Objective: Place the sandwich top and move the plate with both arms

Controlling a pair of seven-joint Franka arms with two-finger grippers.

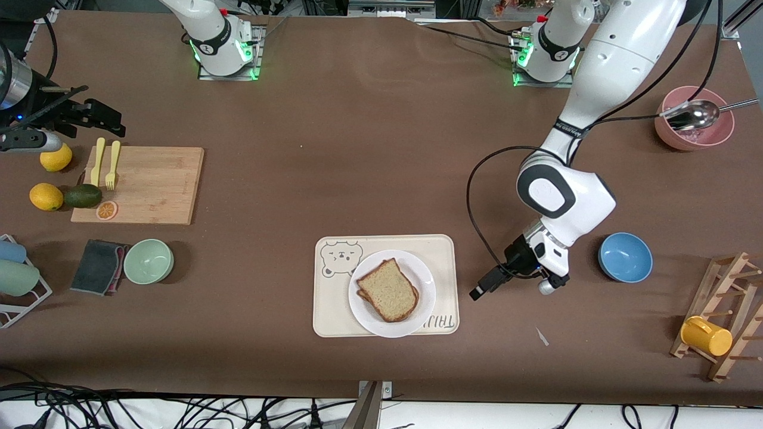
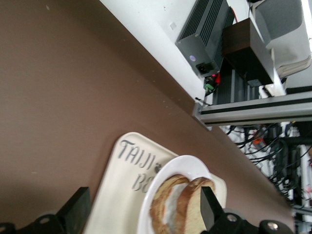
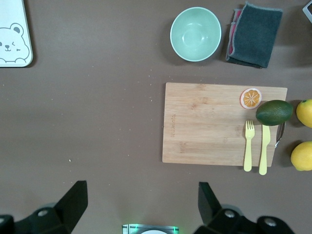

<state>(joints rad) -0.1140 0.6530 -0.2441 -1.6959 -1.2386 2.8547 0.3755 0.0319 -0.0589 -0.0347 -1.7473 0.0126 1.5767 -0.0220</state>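
Note:
The sandwich top (image 1: 388, 288), a tan slice with a brown crust, lies on another slice on the white plate (image 1: 365, 310). The plate stands on the cream bear tray (image 1: 438, 250). My left gripper (image 1: 480, 291) is open, low over the table beside the tray toward the left arm's end, and points at the plate. In the left wrist view its gripper (image 2: 144, 209) frames the plate rim (image 2: 161, 187) and the stacked bread (image 2: 181, 202), with a white layer between the slices. My right gripper (image 1: 110, 122) is open and empty, high over the right arm's end; the right wrist view (image 3: 141, 200) shows the cutting board, green bowl, cloth and fruit on the table.
A blue bowl (image 1: 625, 257) sits close to the left arm's wrist. A pink bowl with a spoon (image 1: 694, 119) and a mug rack (image 1: 721, 322) stand at that end. A cutting board (image 1: 140, 185), a green bowl (image 1: 148, 261), a cloth (image 1: 98, 266) and fruit lie under the right arm.

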